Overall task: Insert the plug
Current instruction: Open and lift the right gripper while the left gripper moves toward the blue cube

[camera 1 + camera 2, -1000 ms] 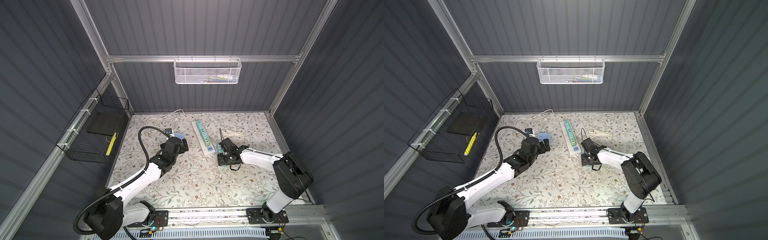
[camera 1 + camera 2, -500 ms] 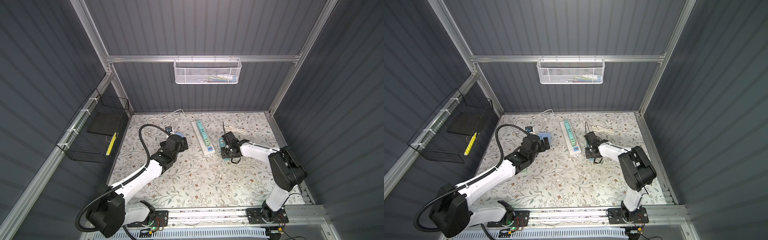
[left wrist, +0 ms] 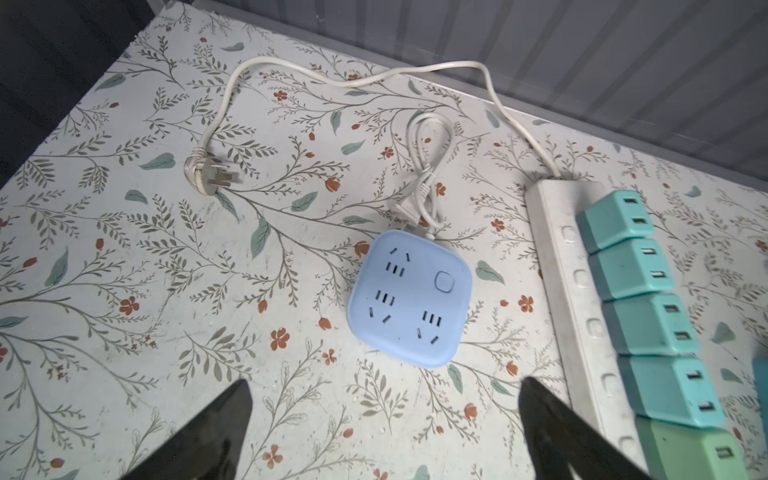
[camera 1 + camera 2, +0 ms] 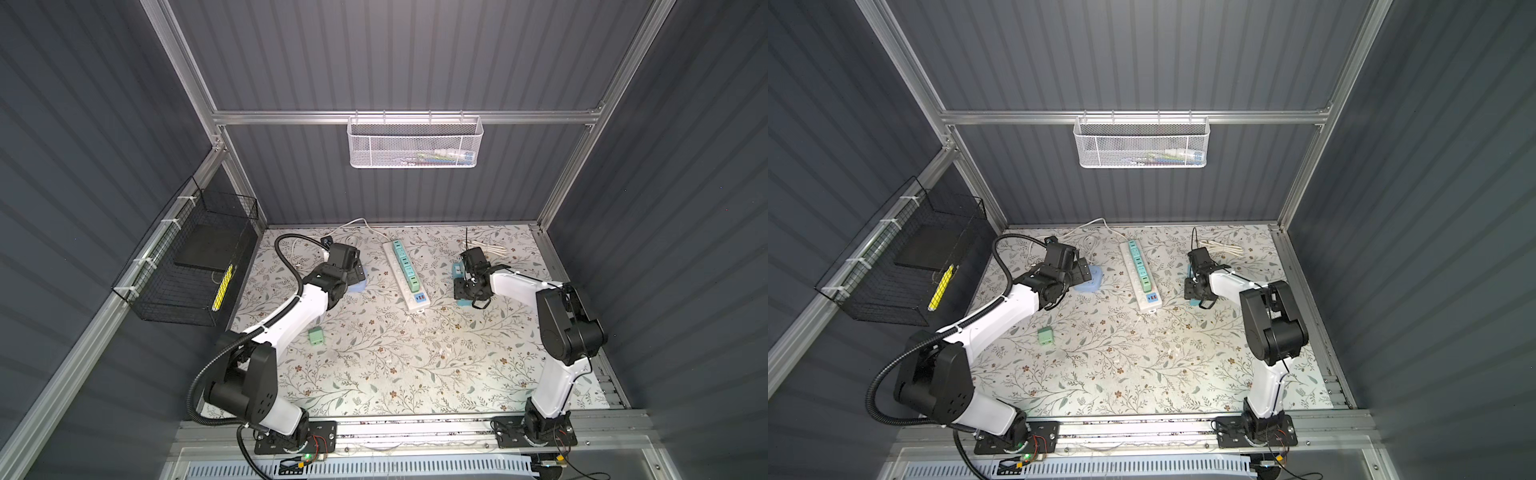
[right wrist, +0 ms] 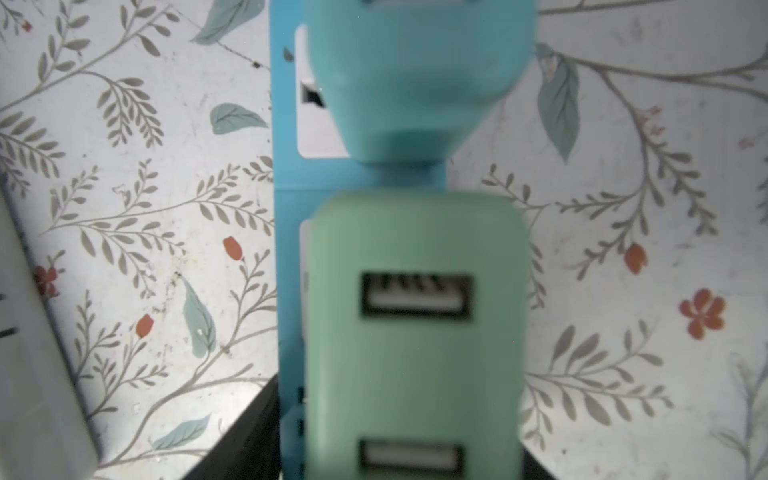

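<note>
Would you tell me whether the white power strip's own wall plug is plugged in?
Unplugged: the wall plug lies loose on the mat, prongs bare, its cord running to the white power strip.

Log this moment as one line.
left claw: open, by blue socket | right claw: around green charger on blue strip, grip unclear

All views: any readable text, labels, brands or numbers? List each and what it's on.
Nothing legible in any view.
Packages in the white mesh basket: coloured print, too small to read.
Yellow strip in the black wire basket: dark marks, too small to read.
Blue socket block: no lettering visible.
Green charger: blurred, no label visible.
</note>
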{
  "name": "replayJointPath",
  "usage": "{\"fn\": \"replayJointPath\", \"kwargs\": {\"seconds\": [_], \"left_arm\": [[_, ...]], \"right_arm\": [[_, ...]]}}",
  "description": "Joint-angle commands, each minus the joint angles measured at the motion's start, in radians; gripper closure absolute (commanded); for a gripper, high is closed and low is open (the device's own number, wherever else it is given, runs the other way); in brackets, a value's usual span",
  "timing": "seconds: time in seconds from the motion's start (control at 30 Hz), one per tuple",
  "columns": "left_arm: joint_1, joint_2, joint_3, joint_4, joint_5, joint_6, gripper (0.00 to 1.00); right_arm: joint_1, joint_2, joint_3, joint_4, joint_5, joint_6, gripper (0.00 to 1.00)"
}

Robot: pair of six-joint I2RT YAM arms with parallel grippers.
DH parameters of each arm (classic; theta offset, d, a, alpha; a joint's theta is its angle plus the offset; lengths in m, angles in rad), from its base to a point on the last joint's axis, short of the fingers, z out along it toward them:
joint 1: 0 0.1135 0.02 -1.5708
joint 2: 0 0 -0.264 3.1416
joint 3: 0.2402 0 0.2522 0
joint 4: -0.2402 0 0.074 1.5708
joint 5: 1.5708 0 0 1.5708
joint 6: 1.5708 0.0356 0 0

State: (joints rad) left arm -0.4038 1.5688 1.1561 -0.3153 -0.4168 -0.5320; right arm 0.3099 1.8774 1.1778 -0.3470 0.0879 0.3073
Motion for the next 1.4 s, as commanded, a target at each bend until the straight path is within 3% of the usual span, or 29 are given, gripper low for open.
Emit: {"fn": "replayJointPath", "kwargs": {"seconds": [0.0, 0.13, 0.4, 0.73, 0.97, 1.17, 1.37], "left_arm": [[0.017, 0.086, 0.095, -0.108, 0.032, -0.005, 0.00], [0.032, 0.192, 0.202, -0.166, 0.032, 0.018, 0.00], [0.034, 0.463, 0.474, -0.262, -0.028, 0.129, 0.00], [0.063, 0.687, 0.698, -0.255, 0.075, 0.236, 0.00], [0.065, 0.698, 0.643, -0.178, 0.182, 0.324, 0.01], [0.065, 0.620, 0.507, -0.095, 0.297, 0.349, 0.08], [0.062, 0.574, 0.433, -0.133, 0.327, 0.375, 0.17]], "right_arm": [[0.000, -0.026, 0.027, -0.020, -0.011, -0.018, 0.29], [0.000, -0.084, 0.033, -0.037, -0.013, -0.039, 0.19], [0.004, -0.266, 0.013, -0.123, -0.064, -0.019, 0.10], [0.031, -0.426, -0.017, -0.185, -0.082, -0.019, 0.04], [0.032, -0.454, -0.035, -0.184, -0.083, -0.011, 0.02], [0.034, -0.465, -0.029, -0.177, -0.088, -0.007, 0.02], [0.037, -0.471, -0.021, -0.176, -0.092, -0.005, 0.03]]}}
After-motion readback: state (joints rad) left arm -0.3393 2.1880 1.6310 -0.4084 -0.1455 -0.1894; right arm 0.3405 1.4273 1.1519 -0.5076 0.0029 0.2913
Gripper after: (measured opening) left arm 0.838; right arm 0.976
